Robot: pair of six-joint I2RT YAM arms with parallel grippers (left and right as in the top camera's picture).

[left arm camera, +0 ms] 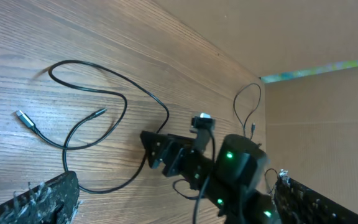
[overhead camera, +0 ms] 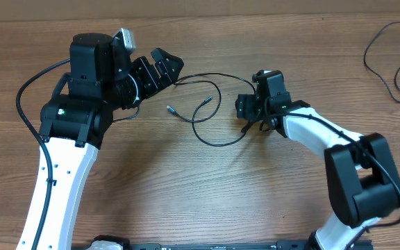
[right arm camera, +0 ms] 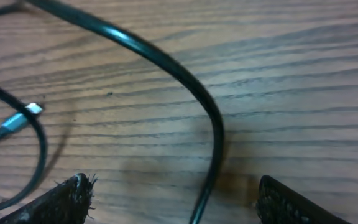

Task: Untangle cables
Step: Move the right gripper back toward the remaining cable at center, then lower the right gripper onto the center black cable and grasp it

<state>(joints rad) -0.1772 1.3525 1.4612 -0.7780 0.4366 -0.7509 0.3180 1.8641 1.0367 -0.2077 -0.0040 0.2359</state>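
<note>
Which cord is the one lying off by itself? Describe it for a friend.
Look at the wooden table, at its far right corner beyond the right arm. A thin black cord lies there alone, well apart from the looped cable in the table's middle.

Wood-grain tabletop, brown, spanning the whole overhead view, grain running left to right. Plain tan board wall standing along the far edge. Second tan panel meeting it at a corner, thin bright multicoloured strip showing at the seam. Soft, even light falling throughout, casting faint shadows.
</note>
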